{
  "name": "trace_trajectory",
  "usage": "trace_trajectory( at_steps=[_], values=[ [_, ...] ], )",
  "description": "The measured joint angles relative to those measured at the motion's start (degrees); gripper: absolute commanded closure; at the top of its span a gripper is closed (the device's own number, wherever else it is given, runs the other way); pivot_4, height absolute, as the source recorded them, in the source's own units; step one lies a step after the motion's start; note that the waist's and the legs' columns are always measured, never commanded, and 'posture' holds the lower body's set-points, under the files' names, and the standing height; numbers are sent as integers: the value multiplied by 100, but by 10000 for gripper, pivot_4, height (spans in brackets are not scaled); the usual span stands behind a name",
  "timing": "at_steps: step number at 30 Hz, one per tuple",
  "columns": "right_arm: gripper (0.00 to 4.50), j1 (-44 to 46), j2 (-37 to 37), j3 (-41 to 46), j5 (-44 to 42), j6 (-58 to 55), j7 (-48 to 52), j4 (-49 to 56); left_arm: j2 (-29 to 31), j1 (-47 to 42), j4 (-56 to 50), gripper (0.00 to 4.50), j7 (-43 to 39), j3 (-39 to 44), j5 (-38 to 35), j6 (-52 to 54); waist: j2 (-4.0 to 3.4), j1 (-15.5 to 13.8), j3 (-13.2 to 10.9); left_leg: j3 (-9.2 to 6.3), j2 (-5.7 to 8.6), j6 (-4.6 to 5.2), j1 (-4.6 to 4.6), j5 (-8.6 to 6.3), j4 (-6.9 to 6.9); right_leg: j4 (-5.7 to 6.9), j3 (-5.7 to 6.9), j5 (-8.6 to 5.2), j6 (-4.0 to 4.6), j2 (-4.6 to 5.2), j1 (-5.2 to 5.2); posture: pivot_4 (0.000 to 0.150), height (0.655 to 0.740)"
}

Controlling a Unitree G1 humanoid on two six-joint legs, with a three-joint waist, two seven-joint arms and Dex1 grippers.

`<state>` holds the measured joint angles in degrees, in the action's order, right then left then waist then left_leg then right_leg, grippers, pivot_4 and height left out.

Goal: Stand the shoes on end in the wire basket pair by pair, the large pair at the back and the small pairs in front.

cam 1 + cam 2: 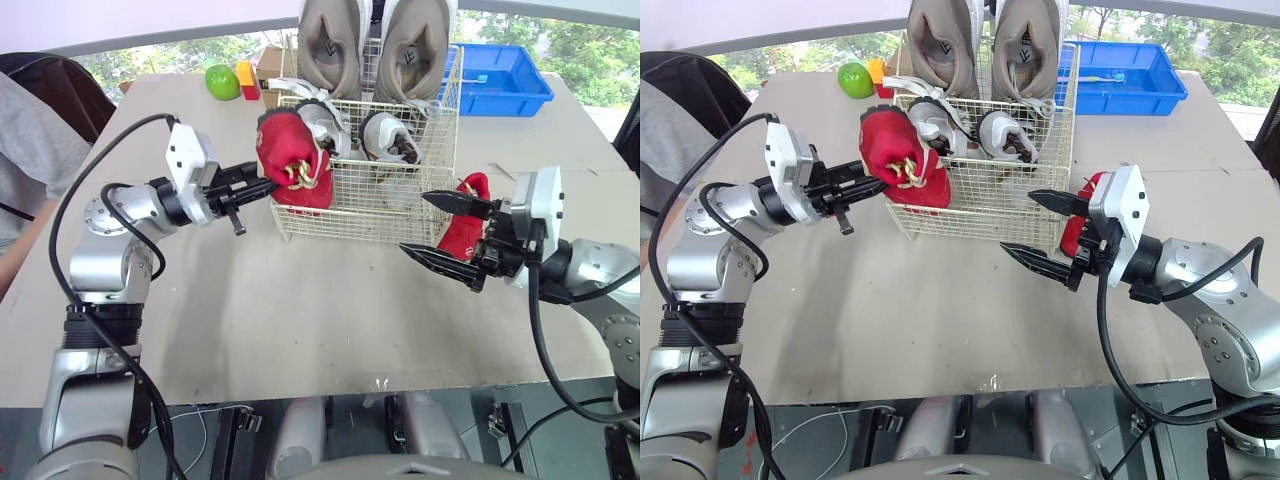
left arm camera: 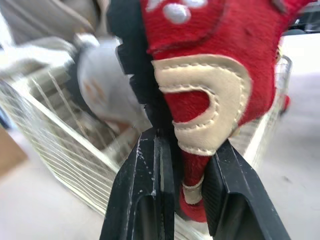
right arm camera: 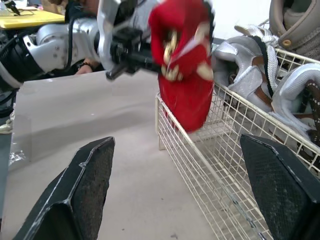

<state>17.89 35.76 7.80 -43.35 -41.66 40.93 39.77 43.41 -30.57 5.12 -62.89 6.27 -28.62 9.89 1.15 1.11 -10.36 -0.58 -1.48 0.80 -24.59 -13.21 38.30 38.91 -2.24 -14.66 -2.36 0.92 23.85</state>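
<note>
Right pincer [image 1: 413, 222] hangs spread at centre right, beside the loose red shoe [image 1: 462, 235] on the surface [image 1: 300, 300]. Left pincer [image 1: 266, 186] pinches the held red shoe [image 1: 290, 150] against the wire basket [image 1: 350, 215] at its left front corner.

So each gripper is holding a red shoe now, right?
Only the left gripper holds a red shoe, at the wire basket. The left eye view shows the right gripper open and empty, the other red shoe lying beyond it.

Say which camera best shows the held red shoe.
Left eye view: the whole red shoe, held by the left gripper at the basket corner. Right eye is similar; left wrist shows a close part; right wrist, its other side.
</note>
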Motion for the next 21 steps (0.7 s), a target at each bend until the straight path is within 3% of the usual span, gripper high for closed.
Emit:
trace_trajectory(
  at_steps=[5,6,7,10,13,21],
  values=[
    [7052,-133,146,6,-12,76,2,6,144,173,-138,40305,-7,7,5,154,0,48,0,1,0,1,6,-1,-4,0,-5,0,0,-2,1,1500,7400],
    [6630,-136,152,6,-13,86,2,5,165,172,-136,30643,-20,6,4,188,0,63,0,1,0,1,7,-1,-6,1,-6,0,0,-2,1,1500,7400],
    [6630,-139,159,6,-13,104,0,4,210,172,-133,27465,-69,-3,11,224,0,83,0,2,1,1,7,-1,-6,1,-6,0,0,-3,1,1500,7400],
    [6630,-168,198,3,-8,145,-5,-25,330,156,-70,10885,-195,-14,112,278,0,91,0,7,1,1,9,-1,-7,3,-2,0,0,-3,-2,1500,7400],
    [6630,-197,225,2,-3,177,-12,-27,459,166,-113,248,-156,72,64,564,0,82,0,8,-1,1,10,-1,-4,4,3,0,0,-3,-5,1500,7400],
    [6630,-658,561,163,382,193,-267,-357,688,660,-626,248,23,920,-350,1191,0,-9,0,6,-1,1,3,-1,1,-4,-3,0,-1,8,-5,1500,7400]
  ],
)
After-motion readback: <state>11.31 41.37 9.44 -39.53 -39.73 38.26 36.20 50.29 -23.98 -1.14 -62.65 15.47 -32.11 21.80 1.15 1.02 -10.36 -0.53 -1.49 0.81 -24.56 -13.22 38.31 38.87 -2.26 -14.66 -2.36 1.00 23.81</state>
